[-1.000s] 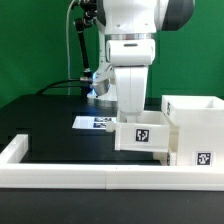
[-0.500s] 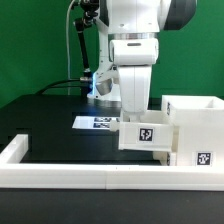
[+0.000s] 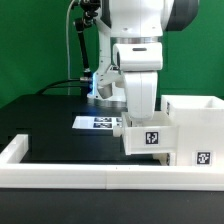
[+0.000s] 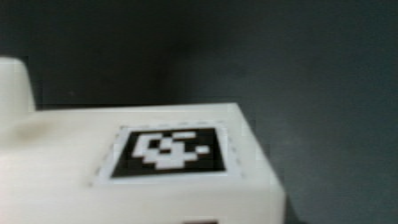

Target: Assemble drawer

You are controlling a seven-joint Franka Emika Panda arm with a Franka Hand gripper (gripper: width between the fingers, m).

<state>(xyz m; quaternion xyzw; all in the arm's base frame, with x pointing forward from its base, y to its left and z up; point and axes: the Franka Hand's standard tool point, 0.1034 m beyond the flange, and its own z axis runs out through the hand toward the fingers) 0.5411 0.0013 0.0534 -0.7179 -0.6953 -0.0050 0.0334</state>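
A green backdrop stands behind a black table (image 3: 45,115), whose near edge is lined by a long low white border rail (image 3: 90,177) with a short return at the exterior view's left. Farther back on the table lies the flat white marker board (image 3: 98,122), printed with several black-and-white tags.

The white Franka arm (image 3: 140,60) hangs down over the middle of the scene. Below its wrist, a shallow white plastic tray (image 3: 150,137) bearing a black-and-white square tag on its front face is at the left side of the tall white box-shaped casing (image 3: 195,128) at the exterior view's right. The casing stands open at the top, with its own tag low on the front. The tray's right end meets the casing's left edge in the view; whether the two actually touch, or the end sits inside, cannot be told.

The gripper itself is hidden behind the tray and the arm, so the spread of its fingers cannot be told.

The wrist view, blurred, shows the tray's white surface and its tag (image 4: 169,150) close up against the dark table.
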